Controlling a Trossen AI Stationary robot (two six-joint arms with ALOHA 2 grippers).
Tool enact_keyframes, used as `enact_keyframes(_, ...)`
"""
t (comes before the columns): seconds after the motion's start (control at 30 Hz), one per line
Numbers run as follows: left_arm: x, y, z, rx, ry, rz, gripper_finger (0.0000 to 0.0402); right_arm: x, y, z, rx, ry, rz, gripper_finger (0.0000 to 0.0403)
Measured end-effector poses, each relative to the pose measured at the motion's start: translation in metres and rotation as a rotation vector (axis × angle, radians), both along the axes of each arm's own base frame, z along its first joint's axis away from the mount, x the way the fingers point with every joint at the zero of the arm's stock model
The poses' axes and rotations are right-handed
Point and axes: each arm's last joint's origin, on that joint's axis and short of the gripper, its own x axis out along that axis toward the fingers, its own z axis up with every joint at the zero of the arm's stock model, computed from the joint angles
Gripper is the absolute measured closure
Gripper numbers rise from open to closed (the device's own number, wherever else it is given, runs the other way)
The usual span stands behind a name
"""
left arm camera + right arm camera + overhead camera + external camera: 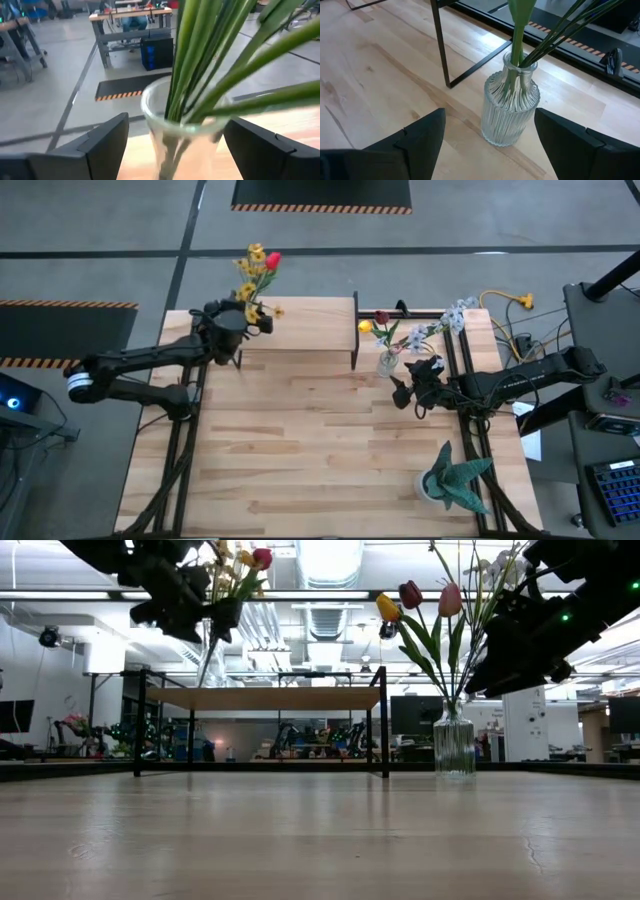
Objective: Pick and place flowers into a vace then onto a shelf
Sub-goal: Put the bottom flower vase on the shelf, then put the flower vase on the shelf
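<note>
My left gripper (243, 320) (175, 135) is at the left end of the shelf (310, 320) (270, 698), opening around a slim clear vase (206, 655) of yellow and red flowers (255, 270) (240, 565). The vase tilts, and its foot is just above or on the shelf top; I cannot tell which. My right gripper (408, 385) (490, 115) is open. Its fingers stop short of a ribbed glass vase (510, 112) (454, 745) without touching it. This vase stands on the table right of the shelf and holds tulips (410, 595) and white blossoms. My left gripper is letting go of the slim vase just under the flared rim (150, 117), one finger (107, 145) on each side. It comes level from the table's left. The vase is between the open fingers (190, 610), and the green stems (200, 60) rise out of it.
A teal spiky potted plant (455, 480) stands near the table's near right corner. Yellow cables (505, 300) and black frame rails (470, 430) run along the right edge. The shelf's black leg (440, 45) stands close to the ribbed vase. Bare wood (300, 450) fills the table's middle and near part.
</note>
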Motion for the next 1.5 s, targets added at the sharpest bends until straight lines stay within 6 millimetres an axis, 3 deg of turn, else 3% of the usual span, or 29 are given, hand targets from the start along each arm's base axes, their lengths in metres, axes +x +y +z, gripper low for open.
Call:
enact_keyframes(0.43, -0.029, -0.027, 0.026, 0.035, 0.041, -0.105, 0.0099, 0.000, 0.000, 0.000, -0.004, 0.011, 0.012, 0.0106)
enact_keyframes(0.53, -0.039, -0.036, 0.026, -0.003, 0.059, -0.221, 0.0098, 0.000, 0.000, 0.000, -0.004, 0.011, 0.012, 0.0106)
enact_keyframes(0.67, -0.044, -0.049, 0.021, -0.070, 0.029, -0.541, 0.0101, 0.000, 0.000, 0.000, -0.005, 0.012, 0.013, 0.0106)
enact_keyframes(0.8, -0.045, -0.062, 0.004, -0.110, 0.015, -0.907, 0.0112, 0.000, 0.000, 0.000, -0.005, 0.011, 0.013, 0.0106)
enact_keyframes(1.0, -0.046, -0.081, -0.044, -0.055, -0.110, -1.342, 0.0130, 0.000, 0.000, 0.000, -0.003, 0.011, 0.015, 0.0106)
enact_keyframes(1.23, -0.063, -0.093, -0.097, 0.046, -0.265, -1.420, 0.0146, 0.001, 0.002, -0.001, 0.007, 0.034, 0.065, 0.0106)
enact_keyframes(1.4, -0.074, -0.097, -0.115, 0.135, -0.272, -1.437, 0.0174, 0.000, 0.002, -0.001, -0.004, 0.043, 0.070, 0.0106)
enact_keyframes(1.5, -0.075, -0.097, -0.115, 0.139, -0.245, -1.442, 0.0195, 0.000, 0.002, 0.000, -0.008, 0.045, 0.072, 0.0106)
